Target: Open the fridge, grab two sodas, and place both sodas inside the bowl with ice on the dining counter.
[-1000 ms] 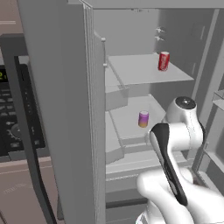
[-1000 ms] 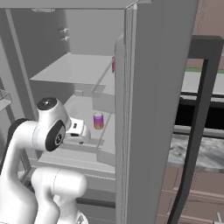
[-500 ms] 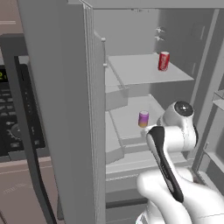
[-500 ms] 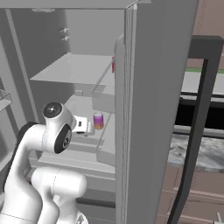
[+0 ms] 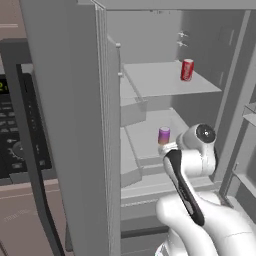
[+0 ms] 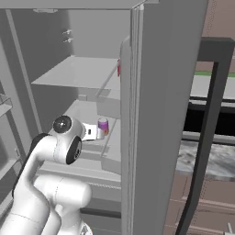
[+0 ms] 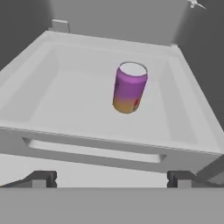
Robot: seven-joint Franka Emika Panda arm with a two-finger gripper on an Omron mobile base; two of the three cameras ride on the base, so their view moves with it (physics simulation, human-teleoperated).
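The fridge (image 5: 75, 125) stands with both doors swung wide. A red soda (image 5: 187, 70) is upright on the upper shelf, and the door edge partly hides the red soda (image 6: 119, 68) in the right base view. The purple soda (image 5: 164, 135) stands upright in a shallow pale tray on the lower shelf, also seen as the purple soda (image 6: 103, 126). My gripper (image 7: 111, 179) is open just in front of that tray, level with the purple soda (image 7: 129, 87) and short of it, holding nothing. Its fingertips (image 7: 43, 178) stand far apart. The bowl and the dining counter are out of view.
The tray's front lip (image 7: 92, 146) lies between my fingers and the can. Door bins (image 5: 250, 112) jut out on the right door. A black appliance panel (image 5: 12, 140) sits left of the left door's dark handle (image 5: 30, 150). A mottled worktop (image 6: 215, 156) over brown cabinets lies past the right door.
The arm has reached forward and lower into the fridge, bringing the hand close to the purple soda. The gripper has stayed open and both cans have stayed in place.
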